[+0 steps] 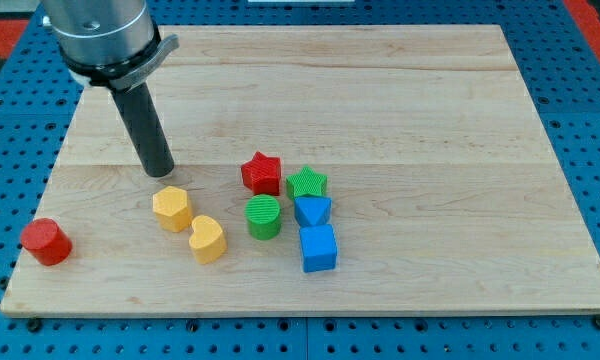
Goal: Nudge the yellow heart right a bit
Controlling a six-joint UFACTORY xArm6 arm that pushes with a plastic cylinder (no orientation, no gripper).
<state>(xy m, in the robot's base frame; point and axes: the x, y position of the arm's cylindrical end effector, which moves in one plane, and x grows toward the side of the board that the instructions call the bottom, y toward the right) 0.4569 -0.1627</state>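
Observation:
The yellow heart lies on the wooden board at lower centre-left. A second yellow block, roughly hexagonal, sits just up and left of it, almost touching. My tip rests on the board above the hexagonal yellow block, a short gap away, and up and left of the heart. The rod rises from there to the arm's grey body at the view's top left.
To the heart's right is a cluster: green cylinder, red star, green star, blue triangle, blue cube. A red cylinder stands near the board's left edge.

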